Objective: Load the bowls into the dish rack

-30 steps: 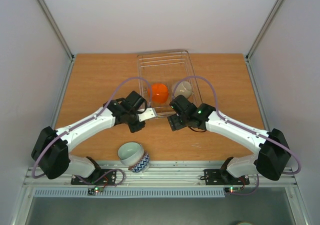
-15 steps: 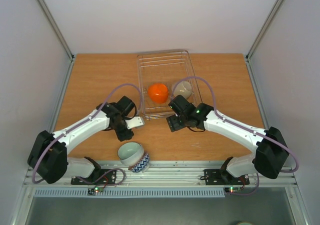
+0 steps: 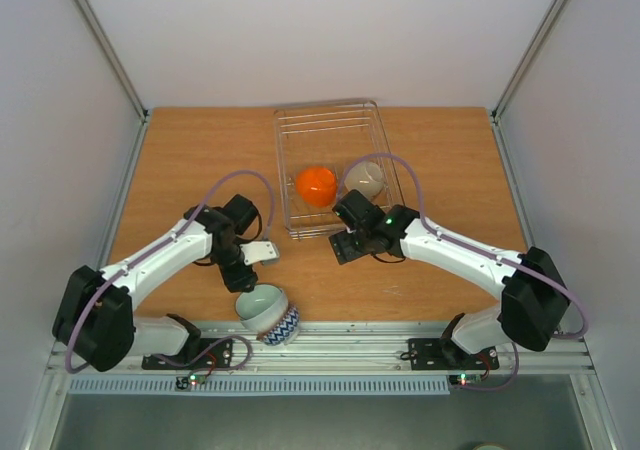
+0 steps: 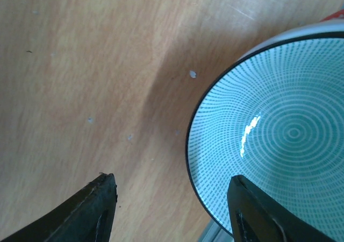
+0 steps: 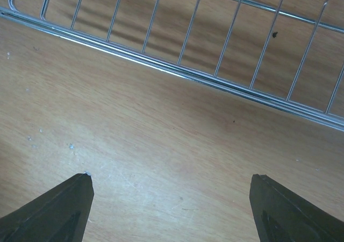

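Note:
The wire dish rack (image 3: 330, 120) stands at the back middle of the table. An orange bowl (image 3: 315, 185) and a beige bowl (image 3: 364, 178) lie in its near end. A blue-and-white zigzag bowl (image 3: 270, 312) sits at the near table edge. My left gripper (image 3: 246, 275) is open just above the pale green bowl's far-left rim. In the left wrist view (image 4: 172, 199) one finger (image 4: 252, 210) is over the bowl's teal inside (image 4: 279, 129) and the other over bare wood. My right gripper (image 3: 343, 247) is open and empty over the table, just in front of the rack's near wall (image 5: 177, 70). White and red-patterned bowls are out of view.
A metal rail (image 3: 330, 345) runs along the near table edge right by the zigzag bowl. Grey walls and slanted frame posts (image 3: 105, 45) close in the table on the left, right and back.
My left arm has drawn back from the rack's near-left corner toward the near edge and now hangs over the pale green bowl's rim. The right arm has barely moved.

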